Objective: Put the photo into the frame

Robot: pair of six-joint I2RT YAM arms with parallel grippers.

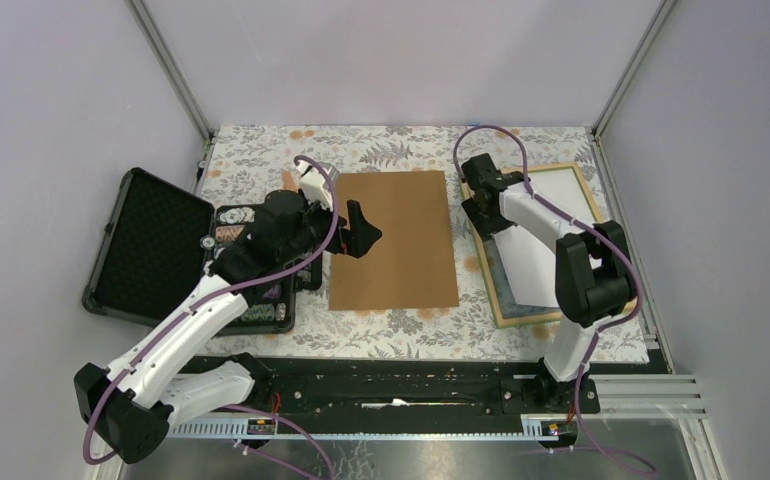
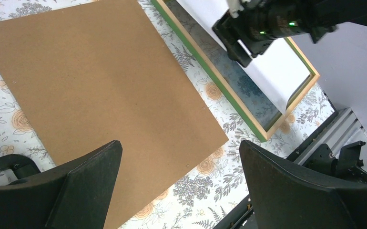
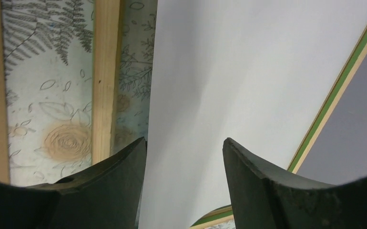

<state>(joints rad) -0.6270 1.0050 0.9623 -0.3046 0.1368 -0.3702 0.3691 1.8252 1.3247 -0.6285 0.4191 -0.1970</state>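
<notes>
The photo (image 1: 536,262) lies white back up, slightly askew, inside the frame (image 1: 531,318) on the right of the table. In the right wrist view the photo (image 3: 248,71) fills the gap between my fingers, with the frame's wood bar (image 3: 105,71) to its left. My right gripper (image 1: 483,212) is open just above the photo's left edge (image 3: 185,140). My left gripper (image 1: 363,235) is open and empty, hovering over the brown backing board (image 1: 393,240); its wrist view (image 2: 179,145) shows the board (image 2: 91,81), the frame (image 2: 205,62) and the photo (image 2: 272,71).
A black case of poker chips (image 1: 151,245) lies open at the left, under my left arm. The floral cloth (image 1: 401,330) covers the table. The cage posts and walls stand close on all sides, and a black rail (image 1: 411,385) runs along the near edge.
</notes>
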